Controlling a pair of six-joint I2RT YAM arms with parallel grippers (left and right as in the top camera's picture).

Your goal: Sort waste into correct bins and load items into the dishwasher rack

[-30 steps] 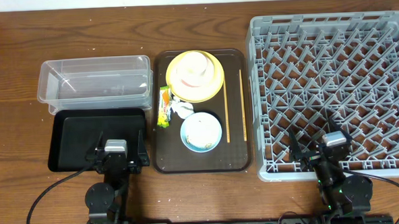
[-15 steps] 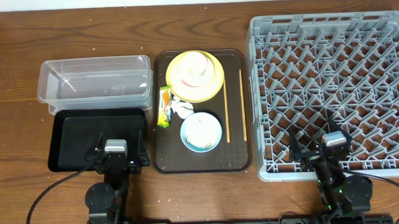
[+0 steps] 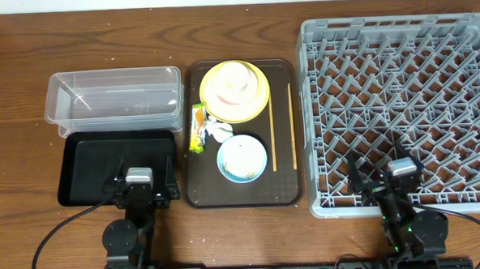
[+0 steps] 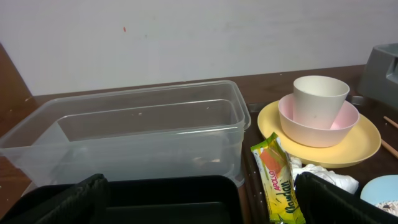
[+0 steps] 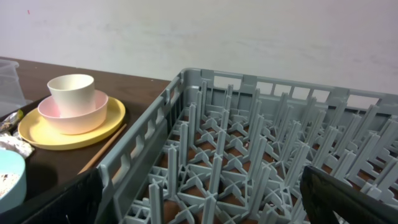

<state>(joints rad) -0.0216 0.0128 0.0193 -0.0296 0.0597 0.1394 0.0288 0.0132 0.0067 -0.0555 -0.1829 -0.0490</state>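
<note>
Left hand (image 4: 200, 180): released, fingers spread wide, nothing between them. It sits over the near edge of the black tray (image 3: 87, 153).

Right hand (image 5: 200, 177): also released and holding nothing, over the near-left part of the dishwasher rack (image 3: 312, 115).

Black tray is on the left of the counter (image 3: 19, 103). The clear tub (image 3: 112, 75) is just beyond it on the far side, and the two look to be touching. Neither has anything in it that I can see.

The brown serving tray (image 3: 226, 196) is mid-counter, between the bins and the rack, with everything on it:
- The yellow plate (image 4: 360, 146) is at the far end. The pink bowl (image 4: 311, 127) sits on it, and the white cup (image 4: 320, 96) stands upright inside the bowl.
- The snack wrapper (image 3: 197, 128) lies along the tray's left edge, just near-left of the plate.
- The tissue (image 3: 218, 130) is right beside the wrapper, between the plate and the blue bowl (image 3: 242, 159).
- The blue bowl is near of the plate, with the rice (image 3: 242, 155) inside it.
- The chopsticks (image 3: 273, 137) are on the right side of the tray, two sticks running near to far, parallel and apart from each other. The left one passes right by the plate's rim.

The rack is on the right of the counter, just beside the serving tray. Its pegs are bare and none of the items are in it.
</note>
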